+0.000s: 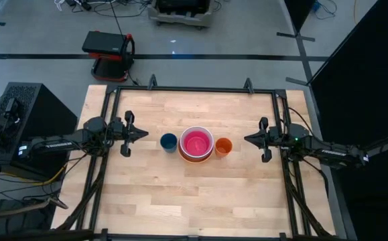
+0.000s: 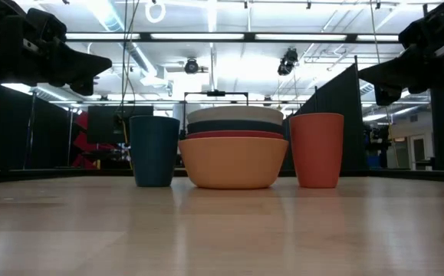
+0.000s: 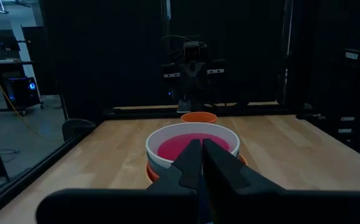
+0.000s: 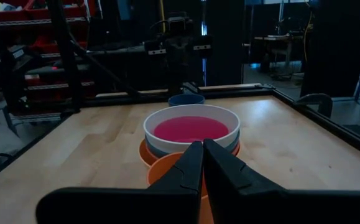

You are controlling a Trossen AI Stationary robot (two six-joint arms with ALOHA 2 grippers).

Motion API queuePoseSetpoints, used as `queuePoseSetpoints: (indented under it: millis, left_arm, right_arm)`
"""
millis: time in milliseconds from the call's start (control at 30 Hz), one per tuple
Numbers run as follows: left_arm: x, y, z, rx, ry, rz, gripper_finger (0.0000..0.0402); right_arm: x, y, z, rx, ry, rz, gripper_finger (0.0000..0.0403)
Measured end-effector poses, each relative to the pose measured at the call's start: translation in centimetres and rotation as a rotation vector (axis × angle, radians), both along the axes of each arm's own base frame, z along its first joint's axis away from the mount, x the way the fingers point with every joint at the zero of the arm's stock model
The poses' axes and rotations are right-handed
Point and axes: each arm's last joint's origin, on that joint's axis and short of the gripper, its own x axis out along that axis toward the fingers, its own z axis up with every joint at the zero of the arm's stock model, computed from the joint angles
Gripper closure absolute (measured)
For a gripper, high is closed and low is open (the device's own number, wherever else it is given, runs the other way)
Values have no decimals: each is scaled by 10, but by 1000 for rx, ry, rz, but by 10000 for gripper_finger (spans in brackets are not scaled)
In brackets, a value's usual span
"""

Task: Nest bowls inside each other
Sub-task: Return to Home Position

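Observation:
The bowls stand nested in one stack (image 1: 196,143) at the table's middle. A yellow-orange bowl (image 2: 233,162) at the bottom rests on the wood. Above it show the rims of a red-orange one (image 2: 233,136), a dark teal one (image 2: 233,126) and a white one (image 2: 235,115). The magenta bowl (image 4: 191,129) lies innermost. My left gripper (image 1: 147,134) hovers shut to the stack's left, pointing level at it (image 3: 201,149). My right gripper (image 1: 246,139) hovers shut to the stack's right, also level (image 4: 203,149). Neither touches anything.
A dark blue cup (image 1: 169,141) stands upright just left of the stack, and an orange cup (image 1: 223,146) just right of it. A black frame rail (image 1: 200,89) borders the table. Bare wood lies toward the near edge (image 1: 194,201).

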Motion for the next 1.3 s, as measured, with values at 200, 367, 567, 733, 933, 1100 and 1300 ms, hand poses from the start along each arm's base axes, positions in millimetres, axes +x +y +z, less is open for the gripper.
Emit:
queuePoseSetpoints:
  millis: [200,367,567,733,933,1100,1300]
  left_arm:
    - [0,0,0,0,0,0,396]
    - [0,0,0,0,0,0,395]
    - [0,0,0,0,0,0,399]
    - [0,0,0,0,0,0,399]
    - [0,0,0,0,0,0,399]
    - [0,0,0,0,0,0,399]
    - [0,0,0,0,0,0,400]
  right_arm:
    - [0,0,0,0,0,0,403]
    - [0,0,0,0,0,0,403]
    - [0,0,0,0,0,0,403]
    - [0,0,0,0,0,0,403]
    - [0,0,0,0,0,0,403]
    - [0,0,0,0,0,0,403]
    - [0,0,0,0,0,0,403]
